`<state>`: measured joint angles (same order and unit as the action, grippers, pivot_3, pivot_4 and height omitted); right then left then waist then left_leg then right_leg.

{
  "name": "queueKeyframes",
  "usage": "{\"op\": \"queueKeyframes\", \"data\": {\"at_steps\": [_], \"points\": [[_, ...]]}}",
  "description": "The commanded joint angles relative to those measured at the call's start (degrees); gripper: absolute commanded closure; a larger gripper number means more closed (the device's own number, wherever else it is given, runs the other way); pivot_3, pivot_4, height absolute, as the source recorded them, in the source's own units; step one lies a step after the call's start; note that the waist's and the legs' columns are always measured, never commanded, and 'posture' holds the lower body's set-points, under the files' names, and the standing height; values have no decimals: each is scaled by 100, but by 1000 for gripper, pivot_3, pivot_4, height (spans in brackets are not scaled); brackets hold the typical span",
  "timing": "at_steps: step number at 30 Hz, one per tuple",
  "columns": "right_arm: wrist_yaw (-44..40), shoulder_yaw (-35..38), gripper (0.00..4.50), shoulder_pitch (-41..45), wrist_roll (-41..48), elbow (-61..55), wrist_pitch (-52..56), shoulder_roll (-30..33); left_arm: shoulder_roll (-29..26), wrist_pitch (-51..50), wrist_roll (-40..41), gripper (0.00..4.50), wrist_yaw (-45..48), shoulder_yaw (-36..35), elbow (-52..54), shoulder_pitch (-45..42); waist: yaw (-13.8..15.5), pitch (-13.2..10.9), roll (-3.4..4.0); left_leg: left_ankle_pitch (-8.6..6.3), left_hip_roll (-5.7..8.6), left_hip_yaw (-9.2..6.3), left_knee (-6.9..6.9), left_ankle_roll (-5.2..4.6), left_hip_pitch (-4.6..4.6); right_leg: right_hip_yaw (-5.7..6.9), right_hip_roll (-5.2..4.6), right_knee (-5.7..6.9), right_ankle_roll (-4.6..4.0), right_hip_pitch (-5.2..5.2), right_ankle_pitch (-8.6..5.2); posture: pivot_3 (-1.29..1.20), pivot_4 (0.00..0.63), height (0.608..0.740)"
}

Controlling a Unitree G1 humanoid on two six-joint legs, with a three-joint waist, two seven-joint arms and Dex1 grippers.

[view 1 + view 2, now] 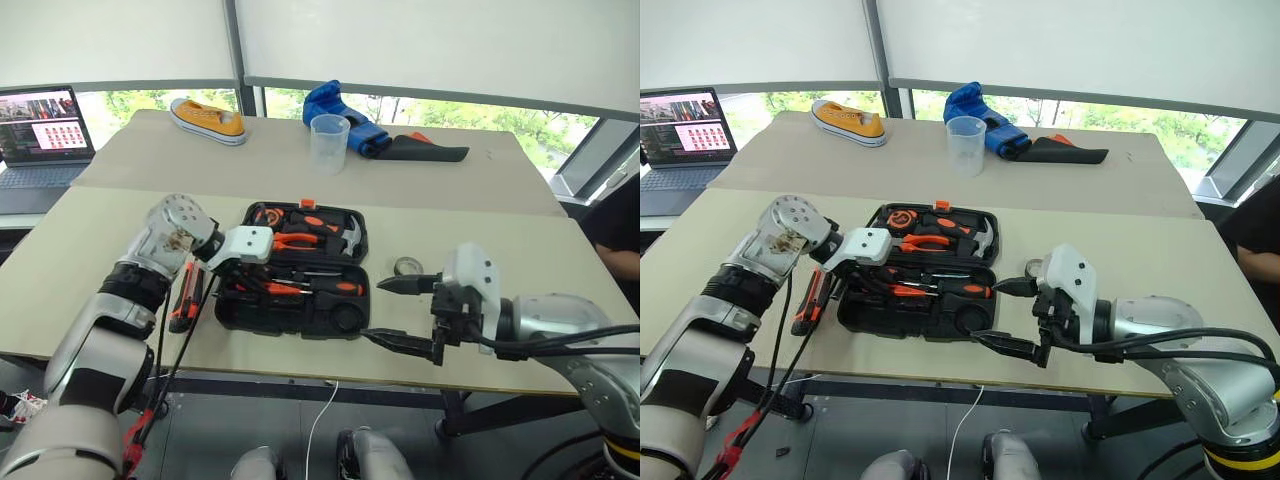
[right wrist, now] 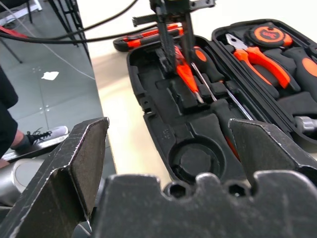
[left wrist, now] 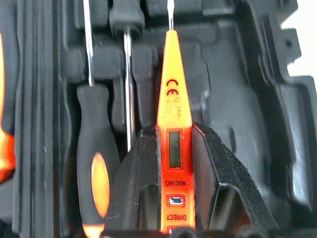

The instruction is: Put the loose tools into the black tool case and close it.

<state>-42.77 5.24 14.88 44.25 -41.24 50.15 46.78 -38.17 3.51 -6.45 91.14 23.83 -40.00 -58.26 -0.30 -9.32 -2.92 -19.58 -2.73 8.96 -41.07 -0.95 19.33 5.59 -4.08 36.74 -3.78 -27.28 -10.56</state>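
The black tool case lies open in the middle of the near table. My left gripper is over its near half, shut on the slim orange tester screwdriver, whose tip points into the moulded recesses. An orange-and-black-handled screwdriver lies in the case beside it. The orange-black utility knife rests on the table left of the case. A small tape roll sits on the table right of the case. My right gripper hovers open and empty at the case's near right corner.
Orange-handled pliers and a hammer fill the case's far half. On the far table stand a clear cup, a yellow shoe, a blue cloth and a black pouch. A laptop is far left.
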Motion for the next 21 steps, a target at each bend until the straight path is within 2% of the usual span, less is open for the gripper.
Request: {"op": "queueKeyframes", "data": {"at_steps": [1,12,14,16,21], "points": [[81,205,0,13,167,-212,-18,65,55,162,-231,4070,-132,29,-232,-195,17,0,0,-2,1,0,0,-3,-1,1,-3,0,-5,2,4,0,150,724],[120,140,0,95,212,-133,-79,113,54,-26,-125,4070,103,-122,-97,-131,26,0,0,-15,1,-5,-22,-26,0,2,-11,0,29,13,-5,0,150,724],[121,111,0,89,219,-140,-82,114,-66,-247,251,3069,132,-110,131,-111,20,0,0,-15,0,-5,-21,-26,1,2,-10,-1,28,13,-5,0,150,724],[111,75,0,85,235,-155,-77,116,-265,-393,632,2494,136,-315,389,-73,10,0,0,-16,0,-6,-21,-27,2,3,-10,-2,23,13,-2,0,150,724],[102,63,0,58,242,-158,-76,138,-648,-788,1354,2494,136,-709,836,227,1,0,0,-19,1,-6,-20,-32,1,3,-15,-4,11,13,5,0,150,724]]}}
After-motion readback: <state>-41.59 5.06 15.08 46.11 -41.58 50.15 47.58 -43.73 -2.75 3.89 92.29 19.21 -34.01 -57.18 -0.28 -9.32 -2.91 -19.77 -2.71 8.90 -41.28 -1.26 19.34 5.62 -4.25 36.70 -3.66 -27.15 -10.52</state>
